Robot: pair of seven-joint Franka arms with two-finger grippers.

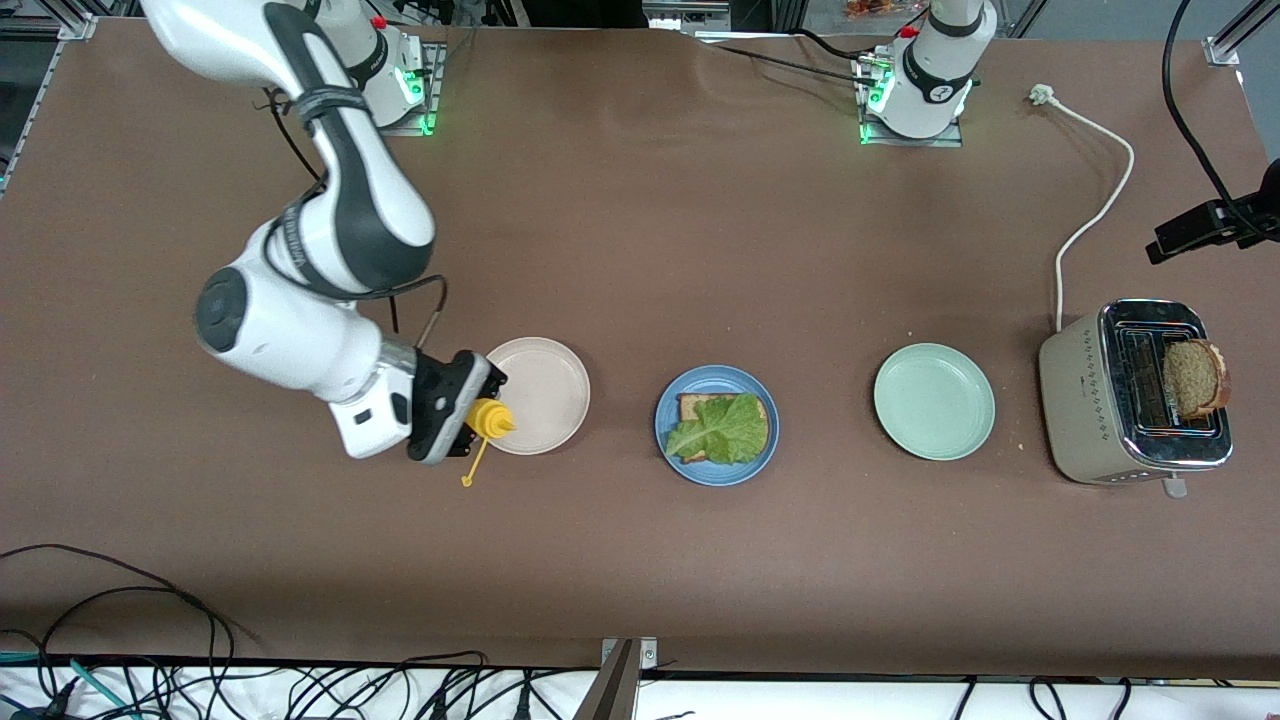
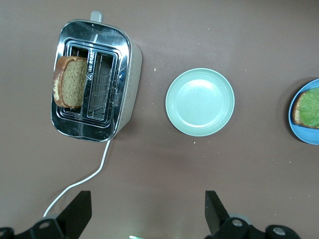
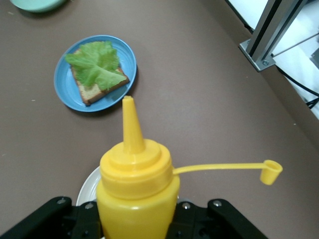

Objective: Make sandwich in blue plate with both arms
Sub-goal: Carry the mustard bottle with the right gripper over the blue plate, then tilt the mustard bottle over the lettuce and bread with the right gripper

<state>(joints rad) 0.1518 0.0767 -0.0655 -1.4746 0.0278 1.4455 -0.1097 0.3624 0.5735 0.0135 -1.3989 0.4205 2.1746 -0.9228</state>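
The round blue plate point(image 1: 716, 425) sits in the middle of the brown table point(image 1: 640, 560), and on it lies one square brown bread slice point(image 1: 722, 410) with a crinkly green lettuce leaf point(image 1: 718, 432) on top. At about the same nearness, the right gripper point(image 1: 455, 410) squeezes a smooth yellow sauce bottle point(image 1: 490, 418) with a pointy tip and a dangling cap, at the edge of the round cream plate point(image 1: 540, 395) toward the right arm's end. Toward the left arm's end sit a pale green plate point(image 1: 934, 401) and a shiny metal toaster point(image 1: 1140, 392) with a rough brown slice point(image 1: 1195, 378) sticking up, and the left gripper point(image 2: 147, 214) waits high above the table there with its black fingers point(image 2: 79, 209) spread wide.
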